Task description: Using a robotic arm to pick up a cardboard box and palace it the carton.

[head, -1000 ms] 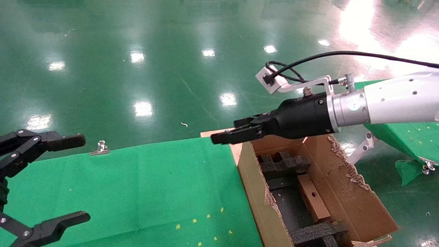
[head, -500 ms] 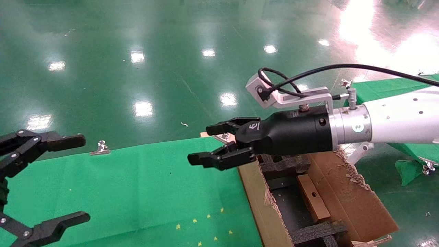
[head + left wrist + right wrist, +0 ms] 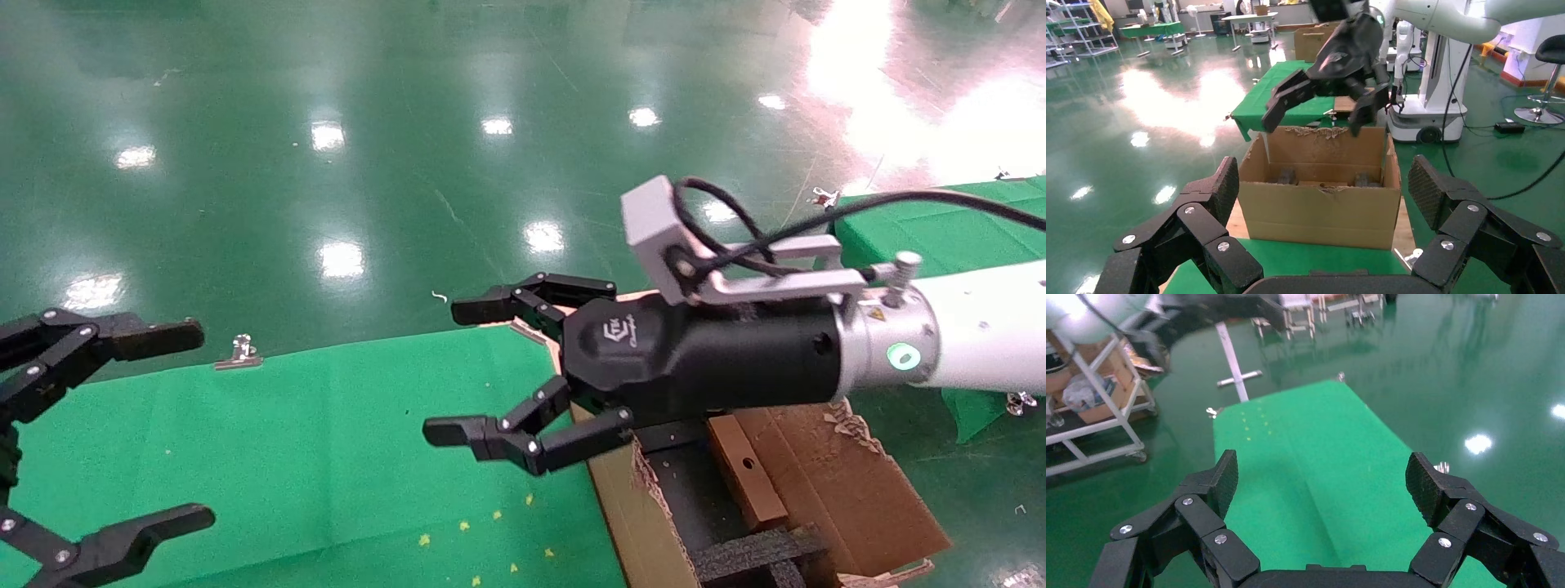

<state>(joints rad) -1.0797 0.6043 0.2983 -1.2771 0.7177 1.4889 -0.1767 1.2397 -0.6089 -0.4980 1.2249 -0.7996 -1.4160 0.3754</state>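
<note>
The small cardboard box (image 3: 745, 469), with a round hole in its face, lies inside the carton (image 3: 850, 498) between black foam inserts. My right gripper (image 3: 462, 369) is open and empty. It hovers over the carton's left wall and the green cloth, pointing left, away from the box. The right wrist view shows only green cloth between the right gripper (image 3: 1321, 478) fingers. My left gripper (image 3: 196, 425) is parked open at the left edge. In the left wrist view the left gripper (image 3: 1324, 190) faces the carton (image 3: 1318, 208), with the right gripper (image 3: 1315, 116) above it.
A green-cloth table (image 3: 327, 425) spreads left of the carton, with a metal clip (image 3: 239, 351) on its far edge. A second green table (image 3: 940, 229) stands at the right. Glossy green floor lies beyond. A white rack (image 3: 1101, 416) stands off past the table.
The right gripper has swung left and nearer from above the carton's far corner. It has rolled and stayed wide open. The left arm has not moved.
</note>
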